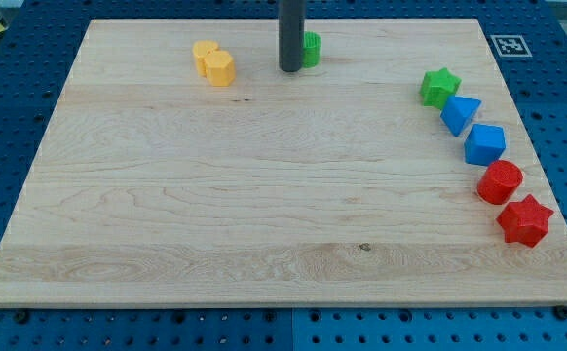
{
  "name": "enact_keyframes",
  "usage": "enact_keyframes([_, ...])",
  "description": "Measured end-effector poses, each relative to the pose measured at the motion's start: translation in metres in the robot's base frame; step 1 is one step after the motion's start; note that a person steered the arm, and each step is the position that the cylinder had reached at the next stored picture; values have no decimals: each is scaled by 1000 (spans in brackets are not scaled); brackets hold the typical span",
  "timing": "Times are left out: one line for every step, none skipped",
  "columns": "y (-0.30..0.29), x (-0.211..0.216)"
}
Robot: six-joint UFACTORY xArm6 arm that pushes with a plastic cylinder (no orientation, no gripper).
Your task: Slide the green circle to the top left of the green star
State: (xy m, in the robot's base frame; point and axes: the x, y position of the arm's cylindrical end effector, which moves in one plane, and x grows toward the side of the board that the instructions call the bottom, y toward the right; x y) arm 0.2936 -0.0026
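The green circle [310, 48] sits near the view's top centre, partly hidden behind my rod. My tip [290, 69] rests on the board right at the circle's left side, touching or nearly touching it. The green star [439, 86] lies at the view's right, well to the right of and a little below the circle.
A wooden board [264, 214] on a blue pegboard table. Two yellow blocks [213, 62] sit side by side left of my tip. Below the star, a line runs down the right edge: blue triangle [460, 114], blue block [484, 144], red circle [500, 181], red star [524, 219].
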Motion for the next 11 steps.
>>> enact_keyframes([-10, -5])
enact_keyframes([-10, -35])
enact_keyframes([-9, -47])
enact_keyframes([-3, -47])
enact_keyframes([5, -42])
enact_keyframes([5, -19])
enact_keyframes([5, -16])
enact_keyframes([7, -16])
enact_keyframes([32, -17])
enact_keyframes([66, -17])
enact_keyframes([103, -17])
